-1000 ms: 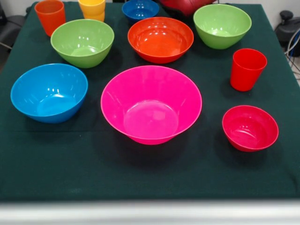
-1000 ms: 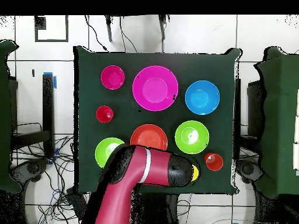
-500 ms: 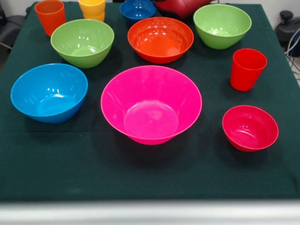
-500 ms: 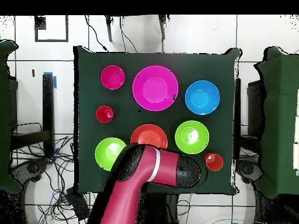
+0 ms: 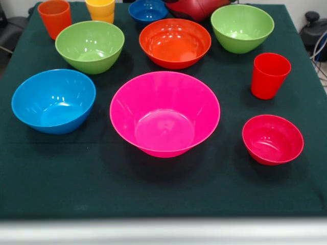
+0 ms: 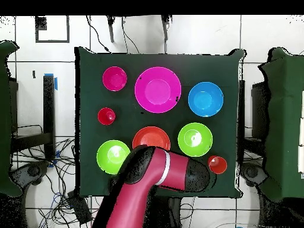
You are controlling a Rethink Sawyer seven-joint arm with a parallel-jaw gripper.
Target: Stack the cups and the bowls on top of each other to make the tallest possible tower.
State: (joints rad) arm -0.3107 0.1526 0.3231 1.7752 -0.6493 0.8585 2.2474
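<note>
In the front view the large pink bowl [image 5: 164, 113] stands mid-table. The sky blue bowl [image 5: 53, 100] is left of it, the small red bowl [image 5: 272, 139] and the red cup [image 5: 270, 75] are to its right. Behind stand a lime green bowl [image 5: 90, 46], the orange bowl [image 5: 174, 43] and the second lime green bowl [image 5: 242, 28]. At the far edge are the orange cup [image 5: 54, 16], the yellow cup [image 5: 100, 9] and the small dark blue bowl [image 5: 148, 10]. All stand apart, mouths up. The red arm [image 6: 160, 178] covers the yellow cup and the dark blue bowl from above. The gripper is hidden.
Everything stands on a dark green cloth [image 5: 163, 189] over the table. Part of the arm's red body [image 5: 199, 6] shows at the top edge of the front view. Cables and dark furniture [image 6: 285, 119] surround the table on the floor.
In the overhead view the arm's end has swung right along the near edge and now hides the yellow cup fully. In the front view the dark blue bowl shows slightly further left.
</note>
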